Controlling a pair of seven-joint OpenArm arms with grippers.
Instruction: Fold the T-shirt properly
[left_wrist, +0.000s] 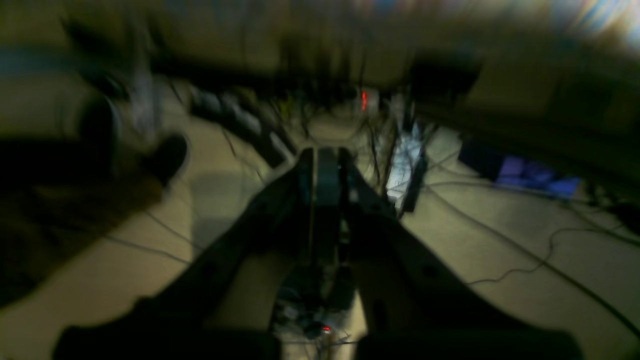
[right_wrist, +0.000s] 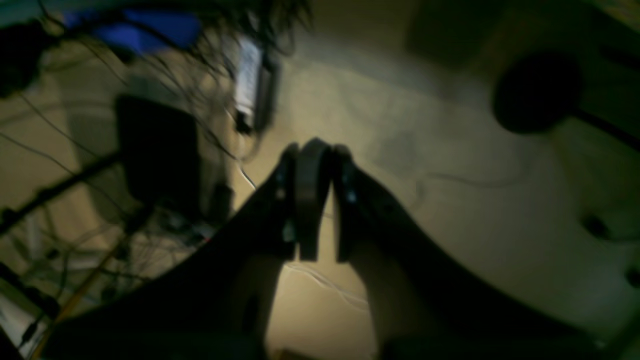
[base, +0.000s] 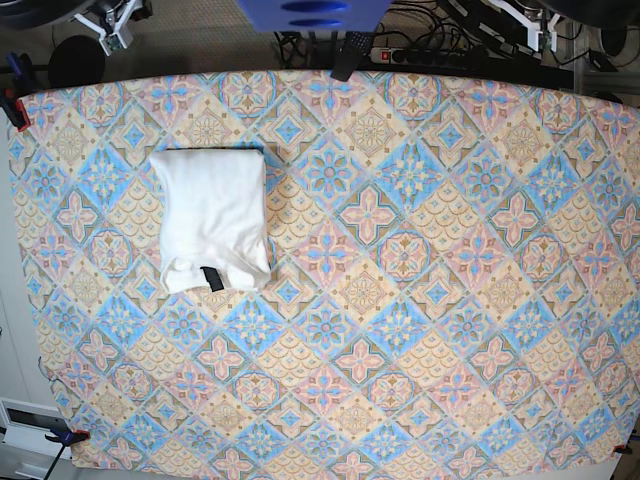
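The white T-shirt (base: 212, 215) lies folded into a compact rectangle on the left part of the patterned table (base: 420, 300). Its small black neck tag (base: 211, 279) shows at the near edge, and the print is hidden inside the fold. Both arms appear at the top edge of the base view. In the blurred left wrist view my left gripper (left_wrist: 326, 155) is shut with nothing in it, above a floor with cables. My right gripper (right_wrist: 314, 150) has its fingertips together and holds nothing, also over the floor. Both are away from the shirt.
A blue object (base: 312, 12) and a power strip (base: 430, 55) sit beyond the table's far edge. A clamp (base: 12, 105) holds the cloth at the left corner. Cables (left_wrist: 525, 255) and dark equipment (right_wrist: 160, 150) lie on the floor.
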